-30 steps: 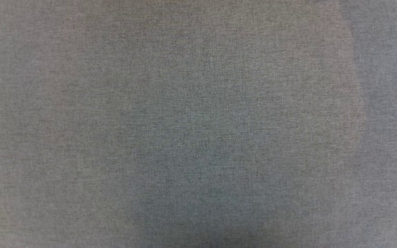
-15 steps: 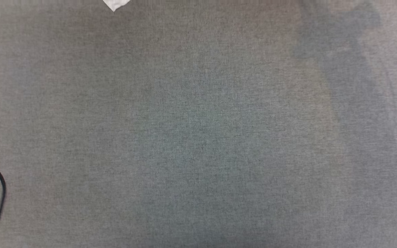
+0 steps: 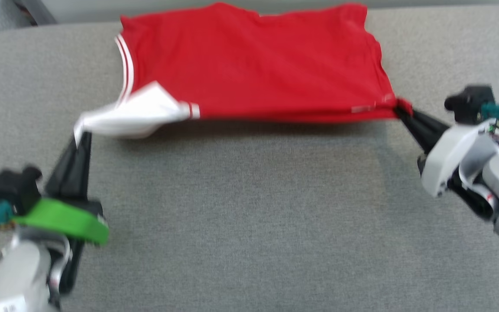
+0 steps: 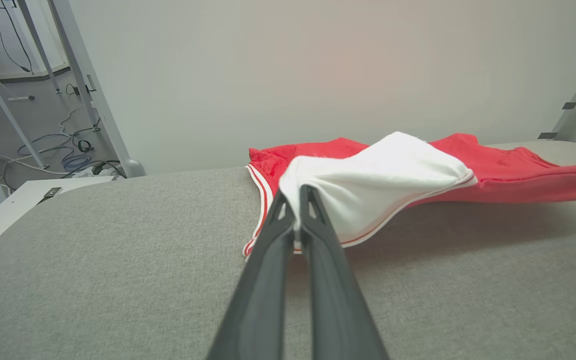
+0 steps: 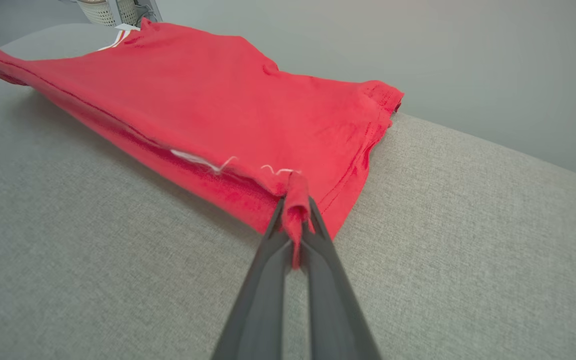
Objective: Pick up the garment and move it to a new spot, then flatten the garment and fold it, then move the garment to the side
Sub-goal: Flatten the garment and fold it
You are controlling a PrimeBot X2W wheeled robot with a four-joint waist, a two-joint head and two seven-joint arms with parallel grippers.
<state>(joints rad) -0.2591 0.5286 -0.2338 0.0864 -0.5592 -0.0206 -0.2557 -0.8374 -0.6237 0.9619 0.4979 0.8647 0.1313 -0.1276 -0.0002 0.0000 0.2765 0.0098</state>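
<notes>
Left gripper [image 3: 79,138]: found clamped on the white sleeve tip [image 3: 102,123] of the red jersey T-shirt with white short sleeves and striped trim [image 3: 249,60], left of middle of the grey woven-cloth table [image 3: 249,208]. Right gripper [image 3: 400,111]: found clamped on a red hem corner [image 5: 295,192], right of table middle. Noted head camera raised since a second ago; shirt movement inferred. Judged mid-stretch before flattening, near edge lifted off table, far part resting toward table's far edge. Clearer from left wrist than head: shadowed gap under sleeve. From right wrist: loose white threads [image 5: 218,165] near pinched corner.

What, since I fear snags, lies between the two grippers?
The head view shows the garment stretched between left gripper and right gripper; beneath it, bare grey surface.
</notes>
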